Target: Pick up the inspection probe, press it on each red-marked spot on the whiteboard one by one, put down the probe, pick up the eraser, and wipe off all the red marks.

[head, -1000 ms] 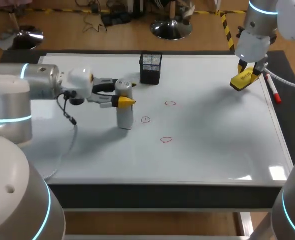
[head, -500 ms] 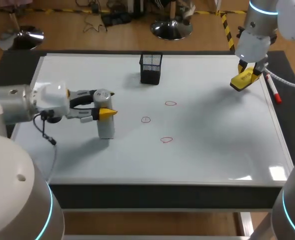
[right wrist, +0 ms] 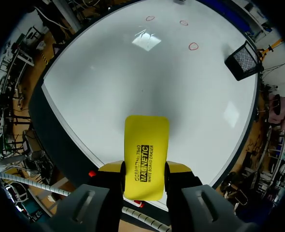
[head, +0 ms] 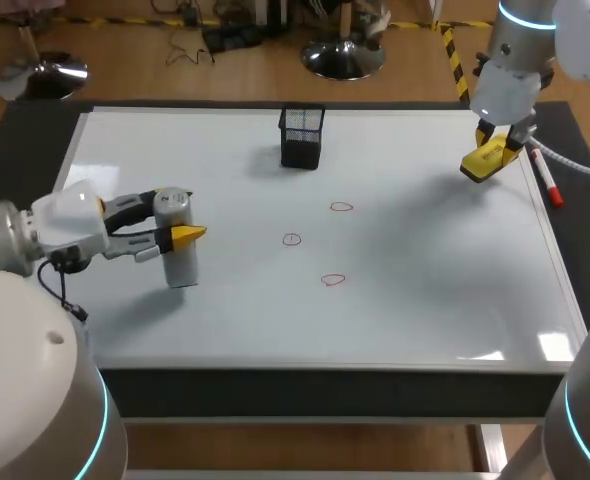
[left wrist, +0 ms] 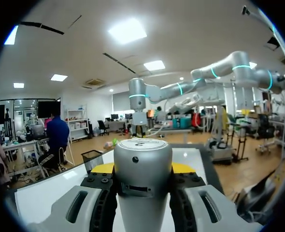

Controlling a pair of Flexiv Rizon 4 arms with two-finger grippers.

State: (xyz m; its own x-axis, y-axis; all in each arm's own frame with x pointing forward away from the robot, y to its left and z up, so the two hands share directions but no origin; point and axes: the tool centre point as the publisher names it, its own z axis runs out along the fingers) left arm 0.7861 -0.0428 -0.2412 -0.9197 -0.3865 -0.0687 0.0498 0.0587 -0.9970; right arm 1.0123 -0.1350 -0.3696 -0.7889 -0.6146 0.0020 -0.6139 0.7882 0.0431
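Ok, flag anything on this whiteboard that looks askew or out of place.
Nothing stands out. The silver cylindrical probe stands upright in the left gripper, the yellow eraser sits straight in the right gripper, the black mesh cup is upright, and the red circles are unsmeared.

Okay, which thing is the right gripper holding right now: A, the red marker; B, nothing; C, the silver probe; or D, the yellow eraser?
D: the right gripper is shut on the yellow eraser, while the left gripper clamps the silver probe.
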